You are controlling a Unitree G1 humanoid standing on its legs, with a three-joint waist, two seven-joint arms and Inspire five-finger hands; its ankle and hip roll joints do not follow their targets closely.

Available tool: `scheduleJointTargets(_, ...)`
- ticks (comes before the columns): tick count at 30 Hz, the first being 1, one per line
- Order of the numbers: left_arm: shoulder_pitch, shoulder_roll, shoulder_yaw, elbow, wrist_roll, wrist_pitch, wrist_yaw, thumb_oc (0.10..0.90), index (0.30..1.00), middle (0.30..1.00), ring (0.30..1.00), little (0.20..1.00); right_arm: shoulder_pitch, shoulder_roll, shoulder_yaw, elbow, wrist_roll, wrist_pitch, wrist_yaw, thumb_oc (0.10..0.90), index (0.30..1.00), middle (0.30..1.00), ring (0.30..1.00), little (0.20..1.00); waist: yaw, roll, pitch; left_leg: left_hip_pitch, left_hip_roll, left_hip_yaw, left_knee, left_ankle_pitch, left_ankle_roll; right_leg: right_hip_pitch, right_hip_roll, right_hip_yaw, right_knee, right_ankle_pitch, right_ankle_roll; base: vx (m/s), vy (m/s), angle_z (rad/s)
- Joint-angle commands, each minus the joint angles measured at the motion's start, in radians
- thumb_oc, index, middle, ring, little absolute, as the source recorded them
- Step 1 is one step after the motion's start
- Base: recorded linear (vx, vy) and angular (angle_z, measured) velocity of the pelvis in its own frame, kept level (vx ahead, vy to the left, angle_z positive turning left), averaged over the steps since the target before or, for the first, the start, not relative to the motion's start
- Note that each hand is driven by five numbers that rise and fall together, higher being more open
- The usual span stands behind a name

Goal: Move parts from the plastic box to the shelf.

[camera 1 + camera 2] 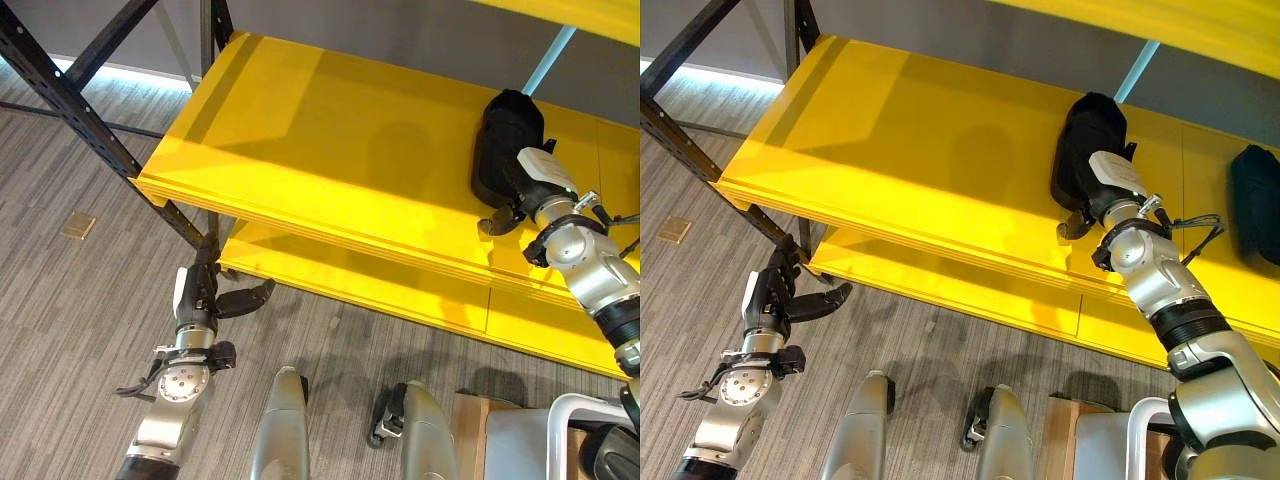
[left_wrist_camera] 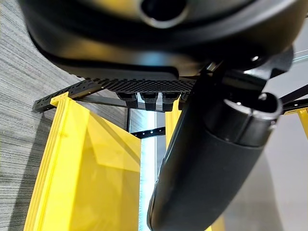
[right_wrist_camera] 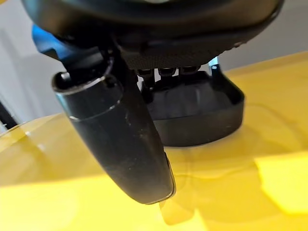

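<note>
Black part (image 1: pixel 506 145) lies on the yellow shelf (image 1: pixel 330 150), toward two o'clock in the head views. Right robot hand (image 1: pixel 530 185) rests at the part's near end, thumb straight over the board and fingers extended against the part. Another dark part (image 1: pixel 1255 200) sits at three o'clock. Left robot hand (image 1: pixel 205 295) hangs at eight o'clock above the floor (image 1: pixel 60 330), fingers relaxed, holding nothing.
</note>
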Motion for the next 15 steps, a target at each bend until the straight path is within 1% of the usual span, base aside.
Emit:
scheduleJointTargets(1, -0.061, 0.047, 0.049, -0.065, 0.013, -0.083, -0.009, 0.900, 1.000, 1.000, 1.000, 1.000, -0.032, -0.072, -0.039, -0.041, 0.048, -0.047, -0.013, 0.900, 1.000, 1.000, 1.000, 1.000, -0.002, 0.003, -0.058, 0.104, 0.081, -0.051, -0.028, -0.083, 0.001, 0.049, -0.023, 0.070, -0.068, 0.044, 0.067, -0.03, -0.006, 0.00)
scheduleJointTargets(7, -0.049, 0.044, 0.065, -0.064, 0.016, -0.072, -0.015, 0.900, 1.000, 1.000, 1.000, 1.000, 0.060, -0.091, -0.088, -0.098, 0.078, -0.060, 0.022, 0.900, 1.000, 1.000, 1.000, 1.000, -0.011, 0.000, -0.059, 0.099, 0.085, -0.051, -0.023, -0.083, -0.003, 0.042, -0.020, 0.068, -0.063, 0.041, 0.066, 0.00, 0.000, 0.00)
scheduleJointTargets(10, -0.048, 0.038, 0.066, -0.050, 0.014, -0.071, -0.017, 0.900, 1.000, 1.000, 1.000, 1.000, 0.101, -0.077, -0.105, -0.082, 0.088, -0.062, 0.032, 0.900, 1.000, 1.000, 1.000, 1.000, -0.013, 0.003, -0.058, 0.092, 0.087, -0.048, -0.010, -0.087, -0.003, 0.038, -0.018, 0.070, -0.058, 0.040, 0.066, -0.03, -0.009, 0.00)
scheduleJointTargets(15, -0.048, 0.030, 0.064, -0.043, 0.009, -0.070, -0.018, 0.900, 1.000, 1.000, 1.000, 1.000, 0.118, -0.057, -0.109, -0.044, 0.095, -0.059, 0.037, 0.900, 1.000, 1.000, 1.000, 1.000, -0.014, 0.007, -0.059, 0.085, 0.085, -0.047, -0.005, -0.087, -0.003, 0.034, -0.019, 0.071, -0.059, 0.041, 0.067, 0.00, 0.000, 0.00)
